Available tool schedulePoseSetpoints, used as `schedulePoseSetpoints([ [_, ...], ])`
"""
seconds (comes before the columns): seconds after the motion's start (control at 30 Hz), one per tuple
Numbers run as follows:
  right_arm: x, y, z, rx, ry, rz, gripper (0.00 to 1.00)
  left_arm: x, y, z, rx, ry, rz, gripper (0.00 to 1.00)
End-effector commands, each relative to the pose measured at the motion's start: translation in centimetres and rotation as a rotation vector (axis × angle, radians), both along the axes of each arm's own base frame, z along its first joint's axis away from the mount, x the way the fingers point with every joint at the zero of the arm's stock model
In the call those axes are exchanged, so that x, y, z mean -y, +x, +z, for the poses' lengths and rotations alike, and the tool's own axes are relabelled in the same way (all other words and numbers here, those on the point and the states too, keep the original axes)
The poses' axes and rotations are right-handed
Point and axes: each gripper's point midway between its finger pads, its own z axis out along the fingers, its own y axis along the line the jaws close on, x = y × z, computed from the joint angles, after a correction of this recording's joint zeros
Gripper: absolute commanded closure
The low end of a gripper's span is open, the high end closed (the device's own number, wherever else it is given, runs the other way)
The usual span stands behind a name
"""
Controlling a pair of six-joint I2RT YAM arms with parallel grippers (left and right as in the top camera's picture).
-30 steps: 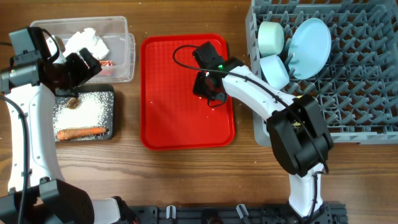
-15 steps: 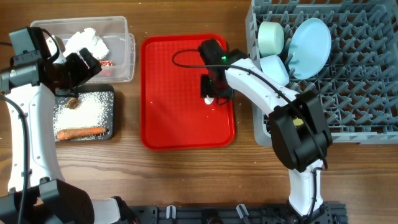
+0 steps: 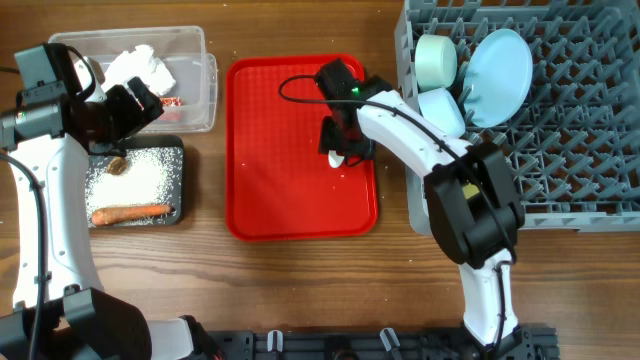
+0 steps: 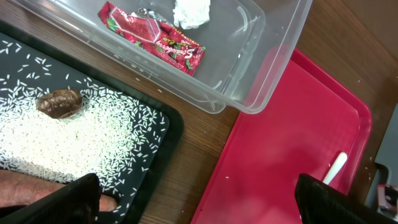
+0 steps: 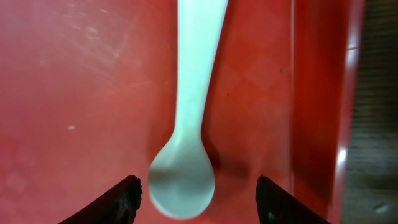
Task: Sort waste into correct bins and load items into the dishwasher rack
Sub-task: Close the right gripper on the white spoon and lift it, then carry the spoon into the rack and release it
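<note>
**tray_watcher:** What's in which container right now?

**binbot_fan:** Going off the red tray (image 3: 270,180), the flat glossy one. To its left, the clear plastic tub (image 3: 190,45) has the crumpled white tissue (image 3: 140,68) and a shiny red wrapper (image 4: 152,36). Also left of the red tray, on the side nearer the robot, the shallow black tray (image 3: 181,185) holds scattered white rice grains (image 3: 145,175), a small brown lump (image 4: 59,102) and the orange carrot (image 3: 130,212) along its near edge. To the red tray's right, the grey peg-floored dishwasher rack (image 3: 580,130) has a pale green bowl (image 3: 436,58), a light blue bowl (image 3: 442,110) and a light blue plate (image 3: 500,62), all tipped on edge in the corner closest to the red tray.

**tray_watcher:** And the spoon?

**binbot_fan:** The white plastic spoon (image 5: 189,124) is lying flat on the red tray, near its right rim. The right gripper (image 5: 198,196) is spread wide, with one finger on each side of the spoon's bowl and neither touching it. The left gripper (image 4: 199,193) is spread too, with nothing in it. It's left of the red tray, above where the tub meets the black tray on the wooden tabletop (image 3: 300,290).
</note>
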Motion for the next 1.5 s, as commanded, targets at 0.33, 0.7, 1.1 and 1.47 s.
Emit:
schedulePoseSetpoints([
  [0.33, -0.7, -1.6, -3.7, -0.091, -0.017, 0.019, 0.81, -0.3, 0.0, 0.1, 0.002, 0.003, 0.015, 0.0],
  [0.7, -1.7, -2.0, -1.6, -0.088, 0.049, 0.101, 0.91, -0.3, 0.0, 0.1, 0.003, 0.002, 0.015, 0.0],
  [1.1, -1.2, -0.9, 11.2, 0.185, 0.115, 0.242, 0.91, -0.3, 0.0, 0.1, 0.003, 0.003, 0.015, 0.0],
  [1.47, 11.3, -0.4, 22.1, 0.422, -0.059, -0.005, 0.91, -0.3, 0.0, 0.1, 0.003, 0.003, 0.015, 0.0],
])
